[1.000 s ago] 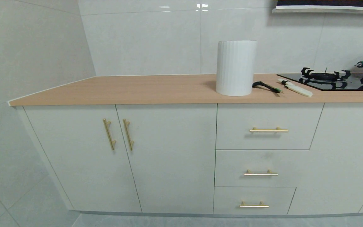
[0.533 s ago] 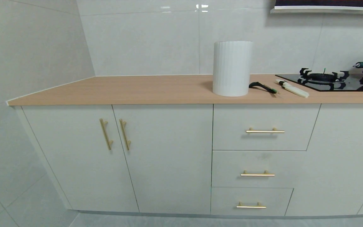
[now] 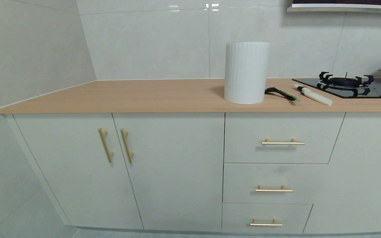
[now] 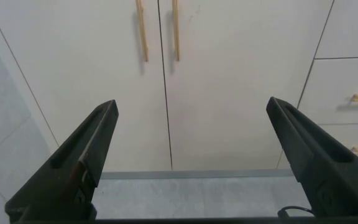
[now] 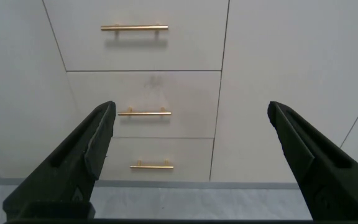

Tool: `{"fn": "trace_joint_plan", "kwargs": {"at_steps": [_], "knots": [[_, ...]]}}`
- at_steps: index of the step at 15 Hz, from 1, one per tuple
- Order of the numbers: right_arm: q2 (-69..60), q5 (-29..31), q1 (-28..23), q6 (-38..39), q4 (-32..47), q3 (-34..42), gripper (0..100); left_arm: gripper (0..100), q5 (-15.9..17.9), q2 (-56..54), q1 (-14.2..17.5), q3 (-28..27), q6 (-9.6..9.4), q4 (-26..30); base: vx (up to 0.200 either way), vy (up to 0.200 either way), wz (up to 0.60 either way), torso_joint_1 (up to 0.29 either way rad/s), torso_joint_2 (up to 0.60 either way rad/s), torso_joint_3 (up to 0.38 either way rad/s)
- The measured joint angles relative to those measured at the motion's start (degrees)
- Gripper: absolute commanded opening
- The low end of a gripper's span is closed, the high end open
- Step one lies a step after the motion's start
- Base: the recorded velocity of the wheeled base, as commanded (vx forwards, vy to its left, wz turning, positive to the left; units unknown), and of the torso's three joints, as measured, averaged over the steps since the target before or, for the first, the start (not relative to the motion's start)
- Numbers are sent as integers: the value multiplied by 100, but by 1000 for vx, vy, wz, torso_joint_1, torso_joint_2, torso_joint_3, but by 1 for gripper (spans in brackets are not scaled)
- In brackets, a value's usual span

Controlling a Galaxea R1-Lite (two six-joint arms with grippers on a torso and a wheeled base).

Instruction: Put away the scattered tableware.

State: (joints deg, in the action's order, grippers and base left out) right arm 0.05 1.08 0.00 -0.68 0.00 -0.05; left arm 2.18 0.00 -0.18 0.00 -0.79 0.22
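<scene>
Left gripper [image 4: 191, 137], right gripper [image 5: 191, 134]: jaws wide apart

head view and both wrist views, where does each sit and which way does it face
Head view: on the robot's head, looking forward and down at the counter, white canister and cabinet front.
Left wrist view: on the left wrist, facing the door handles, open left claw in front.
Right wrist view: on the right wrist, facing the drawer handles, open right claw in front.
Shared: head view also shows both handle sets.
</scene>
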Motion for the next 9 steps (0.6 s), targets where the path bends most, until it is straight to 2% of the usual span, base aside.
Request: {"fn": "trace_joint_plan", "kwargs": {"at_steps": [6,9], "knots": [[0,50,0,28,-62,-69,100,100,2,0,0,0,-2,0,0,0,0,0,0,0],[223,-141,88,133,177,-686,100,100,2,0,0,0,1,2,0,0,0,0,0,0]]}}
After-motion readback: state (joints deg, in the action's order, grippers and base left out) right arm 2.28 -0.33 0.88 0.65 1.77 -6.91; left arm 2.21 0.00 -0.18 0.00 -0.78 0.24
